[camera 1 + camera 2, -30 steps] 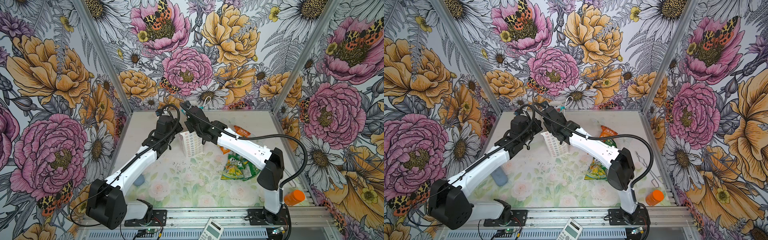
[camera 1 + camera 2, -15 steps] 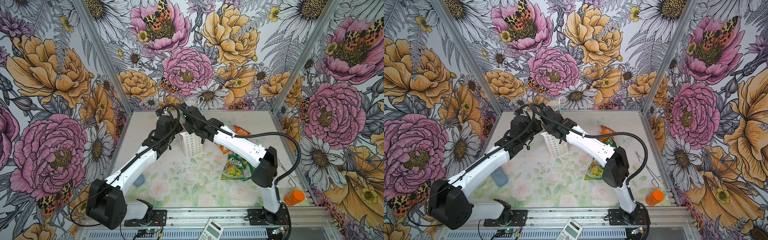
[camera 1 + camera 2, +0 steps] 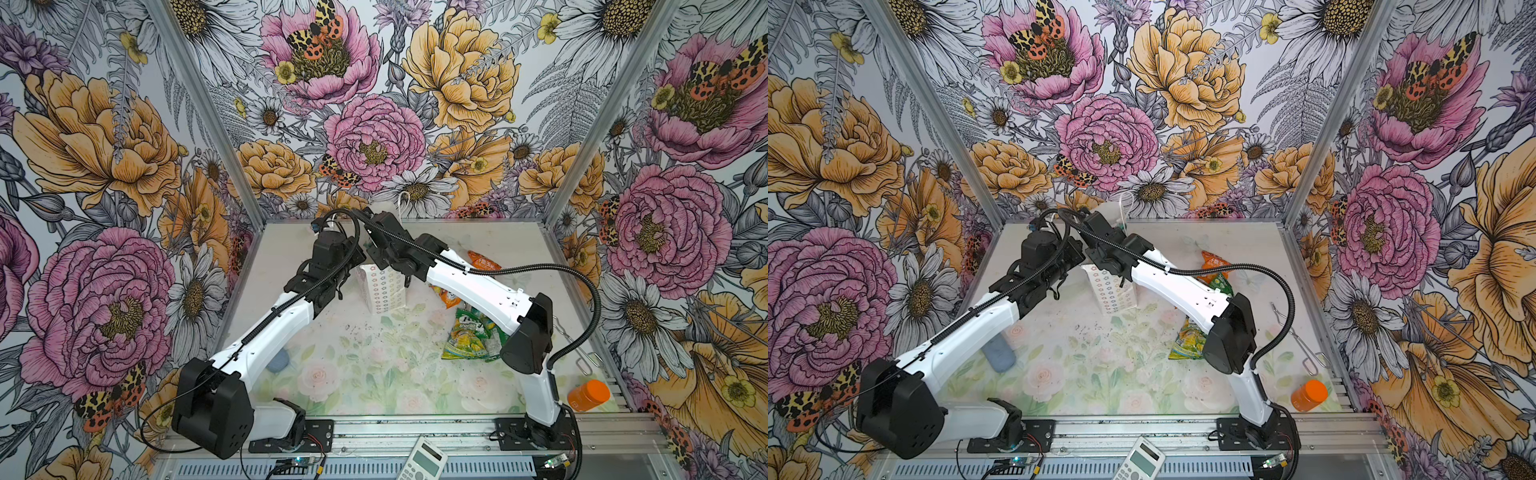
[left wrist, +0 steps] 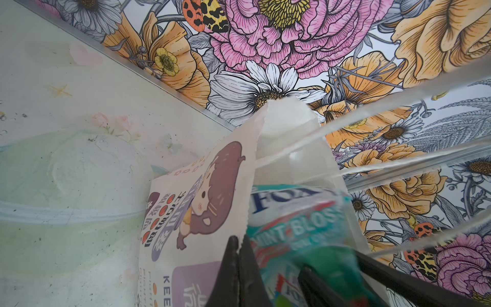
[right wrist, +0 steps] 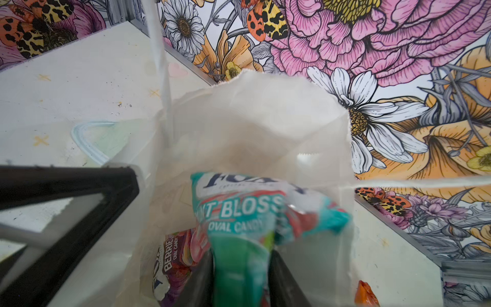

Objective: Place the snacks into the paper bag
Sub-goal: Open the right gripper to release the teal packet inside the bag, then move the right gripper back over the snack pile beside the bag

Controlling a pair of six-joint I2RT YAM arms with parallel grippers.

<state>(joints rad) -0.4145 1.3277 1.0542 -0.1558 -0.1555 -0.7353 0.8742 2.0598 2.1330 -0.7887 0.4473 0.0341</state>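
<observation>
My left gripper (image 4: 238,240) is clamped tight on the top edge of the paper bag (image 4: 202,202), pinching the printed wall with the cartoon girl. My right gripper (image 5: 240,259) hangs in the bag's open mouth with a teal packet (image 5: 239,210) between its fingers (image 5: 200,281). Both fingers lie against the packet's sides. Whether they pinch it or have let go I cannot tell (the packet is blurred in the left wrist view).

Deeper in the bag, beside and below the teal one, lies a purple packet (image 5: 172,255) with a berries label. 2 white cord handles (image 5: 159,66) cross the wrist views.

In both top views the bag stands upright toward the back of the table (image 3: 353,374), between my 2 wrists, its narrow flower-patterned side facing the camera. To its right, 1 orange packet (image 3: 482,262) lies near the back, and another orange packet (image 3: 446,296) is partly under my right arm. A small pile of green and yellow-green packets (image 3: 467,338) sits by the right elbow.

A blue object (image 3: 998,353) lies half hidden under my left arm. Metal tongs (image 3: 1296,332) rest by the right wall, an orange bottle (image 3: 588,395) lies at the front right corner, and a calculator (image 3: 424,459) sits on the front frame.
</observation>
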